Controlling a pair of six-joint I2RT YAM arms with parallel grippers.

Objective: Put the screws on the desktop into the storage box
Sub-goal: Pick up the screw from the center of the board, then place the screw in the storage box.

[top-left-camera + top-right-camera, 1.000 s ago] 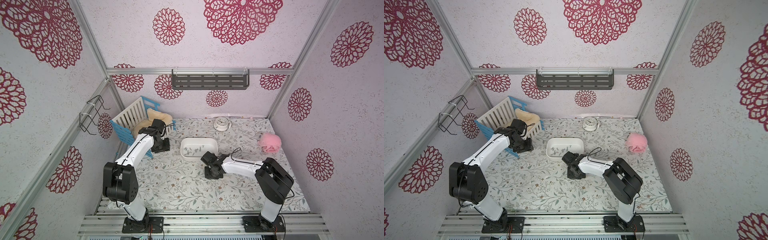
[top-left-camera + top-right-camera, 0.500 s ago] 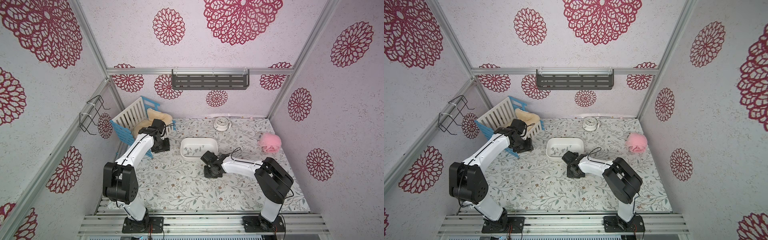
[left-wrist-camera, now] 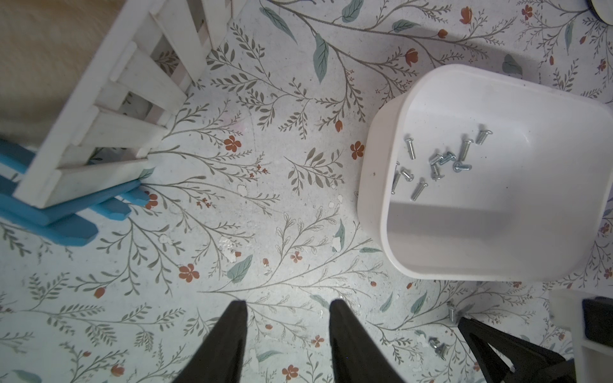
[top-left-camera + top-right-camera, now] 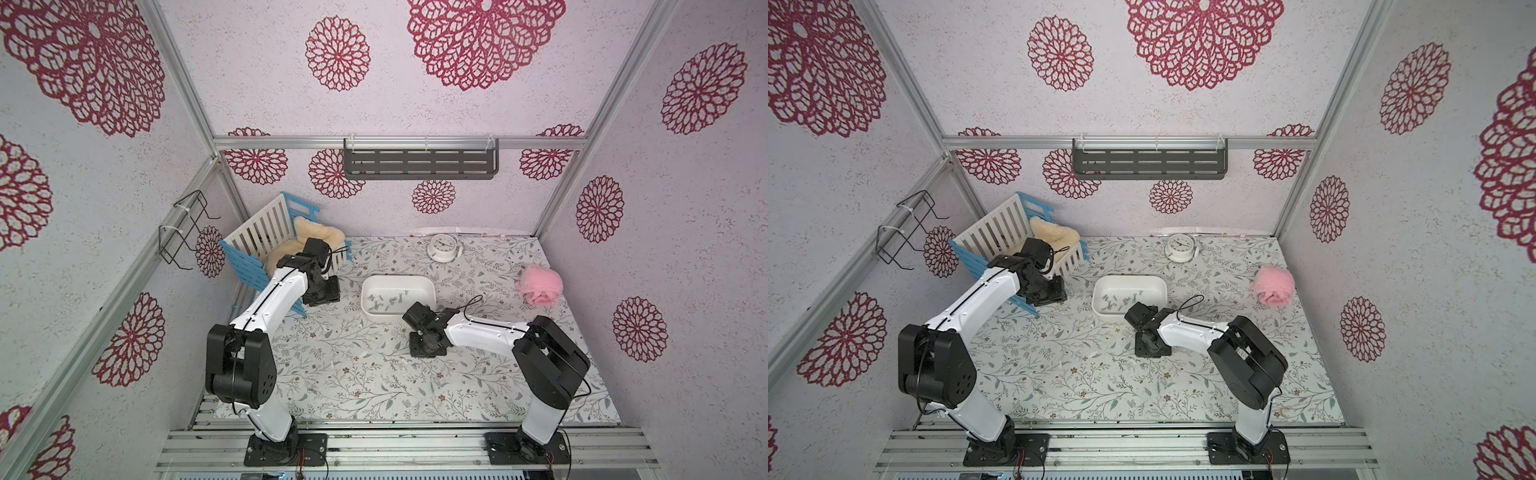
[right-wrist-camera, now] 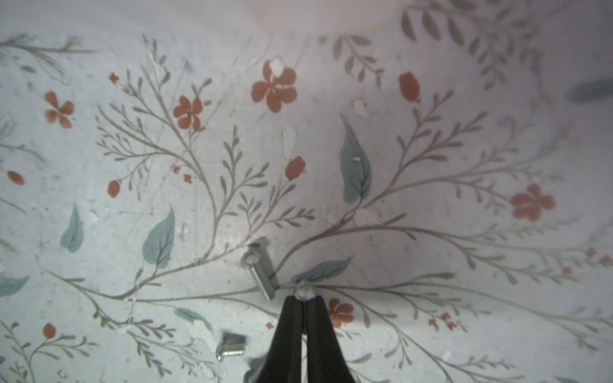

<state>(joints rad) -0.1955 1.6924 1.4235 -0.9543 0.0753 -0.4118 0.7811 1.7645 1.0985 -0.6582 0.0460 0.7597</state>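
- Screws, tiny silver-grey metal ones (image 3: 434, 162), lie mostly in a loose cluster on the floor of the plain white rectangular plastic storage box (image 3: 374, 199).
- You'll find that storage box standing near the middle of the pale counter printed with grey-green vines and small brown flowers (image 4: 353, 374). It is apart from the blue-and-white slatted crate with cream fleece (image 4: 266, 232).
- Three screws are outside the box, all on the counter just in front of it, on the side toward the arm bases.
- In the right wrist view a long loose screw (image 5: 260, 270) lies flat just beside the fingertips, and a short loose screw (image 5: 230, 345) lies close by.
- Your right gripper (image 5: 304, 298) is down at that spot. Its jaws are pinched together on the third screw (image 5: 305, 293) — only a small silver end shows between the tips. You cannot tell whether that screw is resting on the counter or lifted off it.
- Your left gripper (image 3: 287, 303) hangs over bare counter between the crate and the storage box. Its jaws stand partway apart, with nothing between the black fingers (image 3: 238, 318).
- A round white clock (image 4: 442, 248) sits by the back wall and a fluffy pink ball (image 4: 539, 285) lies off to one side — both well apart from either gripper.
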